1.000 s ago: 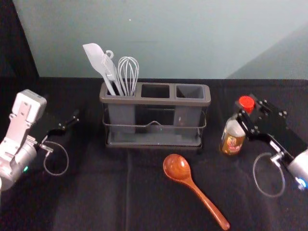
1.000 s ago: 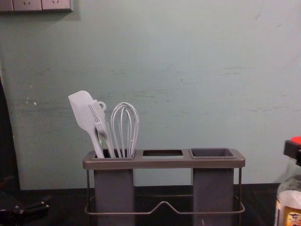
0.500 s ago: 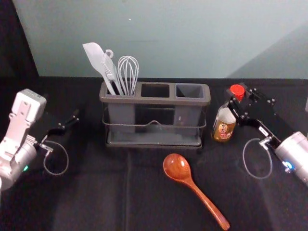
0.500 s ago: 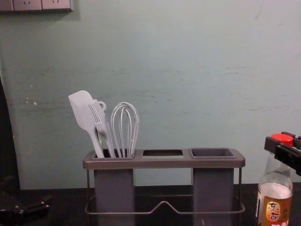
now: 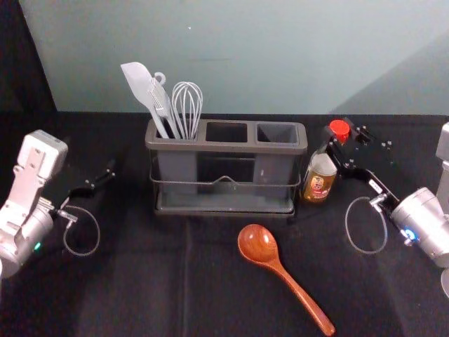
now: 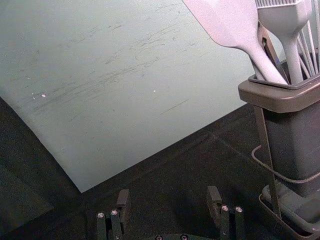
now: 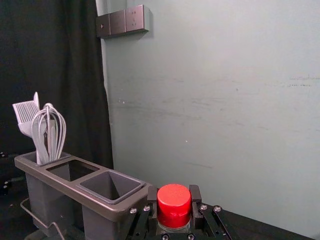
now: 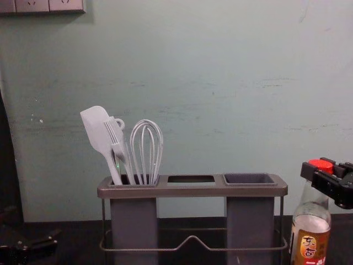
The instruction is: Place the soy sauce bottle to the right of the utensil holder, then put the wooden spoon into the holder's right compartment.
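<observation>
Bottle (image 5: 319, 181) is resting or hovering just right of the holder (image 5: 266, 149); the right pincer (image 7: 174, 200) is gripping it near the cap (image 7: 174, 202). Placing is apparently nearing its end, with release remaining. The wooden spoon (image 5: 257, 242) is lying in front of the holder, awaiting its right compartment (image 5: 277, 133). Left of the holder, the left pincer (image 6: 168, 194) is idling wide. Bottle and right pincer are now sitting closer to the holder than in the earlier frames.

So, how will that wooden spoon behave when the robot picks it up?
The wooden spoon will probably feel stiff and light, being one slim wooden piece. Its glossy finish might let it slip a little in a loose grip. Lifted by the handle's tip, it could tilt bowl-down, since the bowl is much broader than the handle.
</observation>
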